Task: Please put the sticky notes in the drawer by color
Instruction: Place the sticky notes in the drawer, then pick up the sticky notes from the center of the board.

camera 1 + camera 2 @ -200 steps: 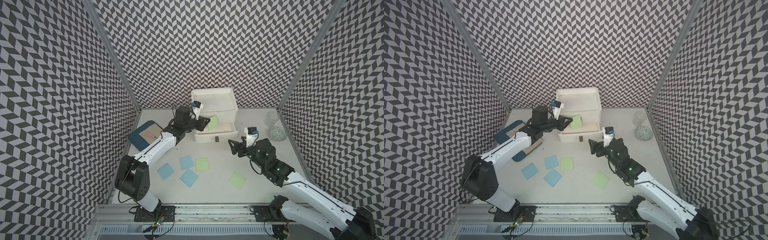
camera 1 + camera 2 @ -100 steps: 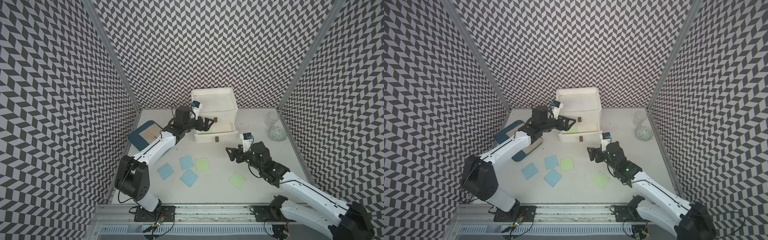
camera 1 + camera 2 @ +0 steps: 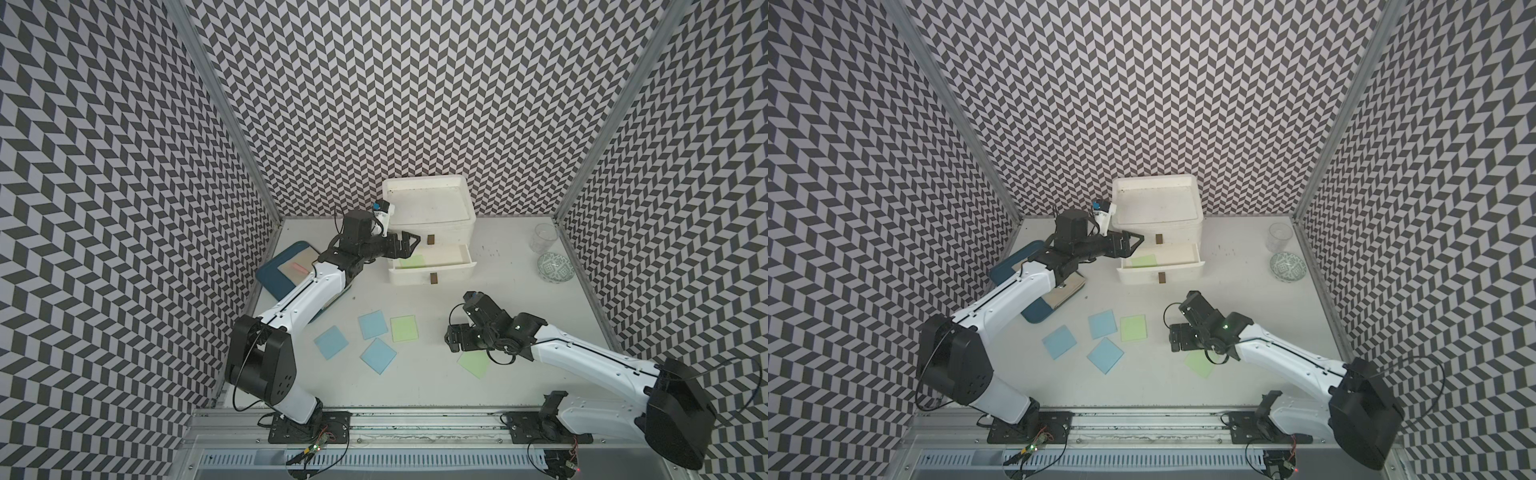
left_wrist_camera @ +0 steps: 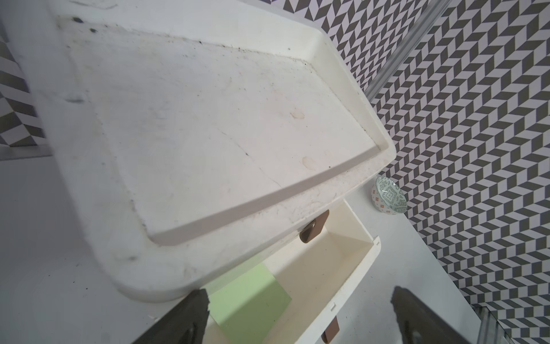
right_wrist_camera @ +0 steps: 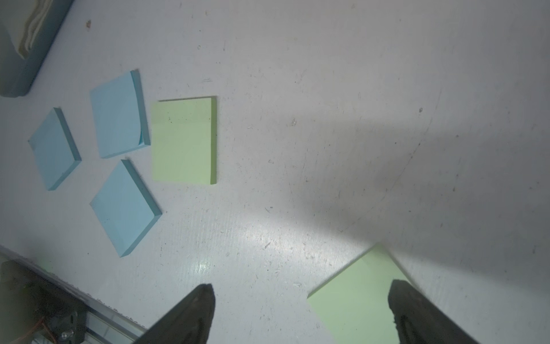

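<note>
A green sticky note (image 3: 412,261) (image 4: 250,300) is seen lying flat in the pulled-out drawer (image 3: 432,272) of the white drawer box (image 3: 451,235), at its left end. The left gripper (image 3: 411,245) (image 4: 299,300) is held just above that end with its jaws spread wide and nothing between them. In the left wrist view the note lies beside one fingertip (image 4: 199,297).

A second green note (image 3: 473,363) (image 5: 357,300) is left on the table (image 3: 519,291), directly beside the right gripper (image 3: 455,343) (image 5: 300,292). Its jaws are also spread and empty. One fingertip (image 5: 397,290) is seen over the note's edge, though contact cannot be judged.

A third green note (image 3: 403,328) and three blue notes (image 3: 372,324) are gathered near the table's middle. A blue tray (image 3: 274,270) is placed at the left, and a glass (image 3: 544,237) and a bowl (image 3: 555,268) at the right.
</note>
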Robot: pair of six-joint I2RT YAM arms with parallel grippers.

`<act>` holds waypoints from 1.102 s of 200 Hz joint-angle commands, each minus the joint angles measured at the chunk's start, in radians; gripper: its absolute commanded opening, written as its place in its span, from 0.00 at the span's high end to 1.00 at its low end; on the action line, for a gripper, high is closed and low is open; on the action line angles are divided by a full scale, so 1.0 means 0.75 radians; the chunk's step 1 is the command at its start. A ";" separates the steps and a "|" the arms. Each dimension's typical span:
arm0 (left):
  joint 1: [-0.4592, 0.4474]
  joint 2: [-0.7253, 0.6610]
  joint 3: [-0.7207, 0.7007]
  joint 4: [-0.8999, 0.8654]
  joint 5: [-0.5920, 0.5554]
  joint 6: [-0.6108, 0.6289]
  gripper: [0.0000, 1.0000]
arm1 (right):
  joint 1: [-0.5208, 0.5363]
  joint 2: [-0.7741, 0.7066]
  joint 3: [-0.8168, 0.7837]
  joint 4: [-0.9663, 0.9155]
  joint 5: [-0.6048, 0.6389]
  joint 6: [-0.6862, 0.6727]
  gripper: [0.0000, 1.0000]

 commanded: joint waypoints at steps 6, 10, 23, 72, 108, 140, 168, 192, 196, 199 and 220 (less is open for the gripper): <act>0.008 -0.045 0.038 -0.005 -0.038 -0.004 0.00 | 0.050 -0.029 -0.058 -0.188 0.072 0.190 0.04; 0.010 -0.045 0.040 -0.007 -0.037 -0.004 0.00 | 0.064 -0.044 -0.078 -0.186 0.066 0.216 0.04; 0.010 -0.038 0.047 -0.008 -0.015 -0.011 0.00 | 0.121 -0.112 -0.162 -0.151 0.035 0.300 0.05; 0.014 -0.039 0.037 0.013 0.018 -0.027 0.00 | 0.162 -0.155 -0.324 0.003 -0.023 0.413 0.05; 0.014 -0.034 0.032 0.012 0.009 -0.020 0.00 | 0.160 0.033 -0.249 0.030 0.091 0.347 0.05; 0.014 -0.034 0.029 0.014 0.005 -0.017 0.00 | 0.155 0.198 -0.138 0.081 0.199 0.275 0.05; 0.014 -0.034 0.027 0.019 0.006 -0.014 0.00 | 0.140 0.320 -0.059 0.168 0.253 0.182 0.05; 0.015 -0.029 0.027 0.018 0.006 -0.012 0.00 | 0.137 0.429 0.019 0.164 0.287 0.115 0.05; 0.013 -0.026 0.027 0.017 0.006 -0.011 0.00 | 0.138 0.439 0.026 0.157 0.290 0.110 0.05; 0.014 -0.026 0.028 0.016 0.006 -0.012 0.00 | 0.138 0.445 0.028 0.153 0.292 0.106 0.05; 0.014 -0.027 0.032 0.012 0.009 -0.010 0.00 | 0.149 0.414 0.017 0.115 0.322 0.099 0.05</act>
